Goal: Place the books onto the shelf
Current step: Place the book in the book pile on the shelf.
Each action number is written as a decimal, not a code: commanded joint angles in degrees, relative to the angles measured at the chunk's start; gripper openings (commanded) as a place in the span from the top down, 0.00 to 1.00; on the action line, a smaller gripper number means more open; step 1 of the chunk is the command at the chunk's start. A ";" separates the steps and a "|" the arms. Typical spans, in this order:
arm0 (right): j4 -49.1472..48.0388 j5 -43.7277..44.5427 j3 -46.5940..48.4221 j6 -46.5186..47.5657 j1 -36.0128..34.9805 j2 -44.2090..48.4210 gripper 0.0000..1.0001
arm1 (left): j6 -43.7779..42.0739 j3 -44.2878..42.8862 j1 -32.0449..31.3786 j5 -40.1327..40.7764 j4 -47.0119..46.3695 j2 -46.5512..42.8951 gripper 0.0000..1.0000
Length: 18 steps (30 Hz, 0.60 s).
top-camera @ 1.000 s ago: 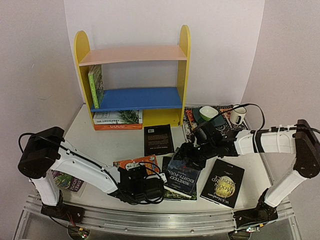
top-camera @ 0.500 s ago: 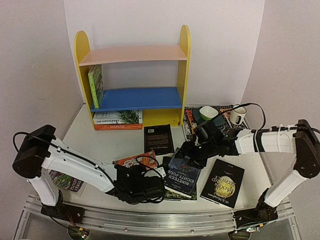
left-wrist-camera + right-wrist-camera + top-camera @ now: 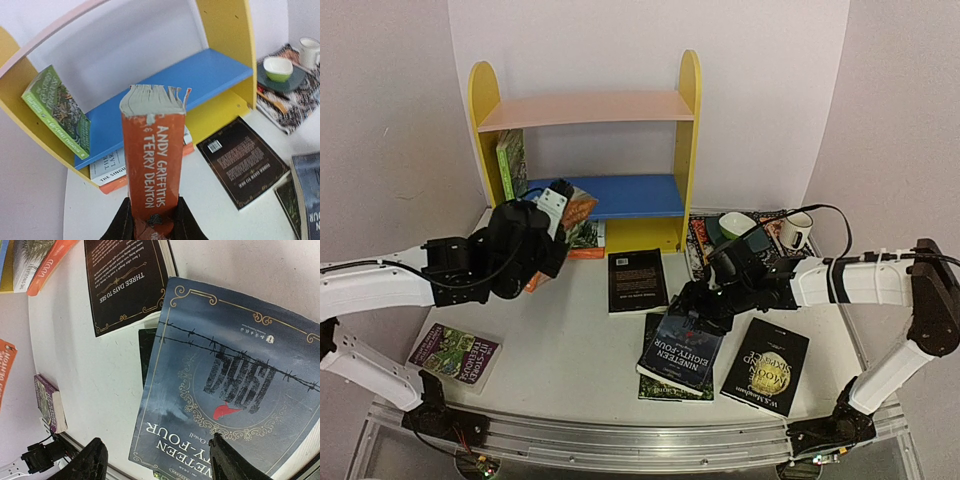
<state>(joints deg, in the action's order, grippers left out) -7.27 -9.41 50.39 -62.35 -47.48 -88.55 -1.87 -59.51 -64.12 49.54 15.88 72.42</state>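
table point(image 3: 570, 330): white; shelf at the back, books loose across the front
shelf point(image 3: 585, 108): yellow round-topped sides, pink top board, blue middle board point(image 3: 200, 75), yellow base; stands at back, left of centre
left arm point(image 3: 370, 290): comes in from the left, wrist raised in front of the shelf
right arm point(image 3: 850, 280): stretched in from the right, low over the book pile
cloth mat point(image 3: 705, 245): black-and-white pattern, just right of the shelf base
blue-grey book point(image 3: 680, 348): "Nineteen Eighty-Four", front centre-right, tilted, lying over a dark green book point(image 3: 665, 390)
moon book point(image 3: 765, 365): black cover, flat, just right of the blue-grey book
black book point(image 3: 636, 280): back cover up, flat, centre of table in front of the shelf
orange book point(image 3: 152, 165): "Andy Griffiths & Terry Denton" on the spine, held upright in the air before the left half of the blue board, not on the shelf
green book point(image 3: 510, 165): on the blue board, leaning against the left side panel
white palm-leaf book point(image 3: 107, 165): flat at the shelf's bottom level, on top of an orange-spined book; partly hidden in the top view
purple floral book point(image 3: 455, 352): flat, front left, well apart from the others
left gripper point(image 3: 152, 222): clamped on the lower end of the orange book, one finger on each side
right gripper point(image 3: 160, 460): fingers spread wide at the near edge of the blue-grey book, one over the cover, the other beyond its edge; contact can't be told
green bowl point(image 3: 737, 225): on the mat
mug point(image 3: 795, 232): white, on the mat, right of the bowl
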 commanded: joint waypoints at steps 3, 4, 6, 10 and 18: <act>1.20 -0.82 2.73 1.39 0.31 1.15 0.30 | -7.59 4.53 8.62 -5.86 -26.49 -4.97 1.00; 1.20 -0.80 2.82 1.43 0.29 1.18 0.30 | -8.40 5.14 9.76 -6.08 -29.46 -4.92 1.00; 1.20 -0.92 2.95 1.52 0.39 1.40 0.30 | -8.66 5.24 12.29 -6.52 -33.36 -4.36 1.00; 1.33 -0.84 3.05 1.77 0.66 1.87 0.30 | -7.60 5.68 17.40 -9.62 -40.30 -2.99 1.00; 1.82 -0.97 3.05 1.97 1.10 2.42 0.30 | -5.20 1.57 22.91 -15.02 -44.75 0.91 1.00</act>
<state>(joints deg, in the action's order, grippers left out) -7.22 -9.96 51.37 -61.30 -46.89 -88.49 -7.81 -52.90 -42.92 38.46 -18.31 72.25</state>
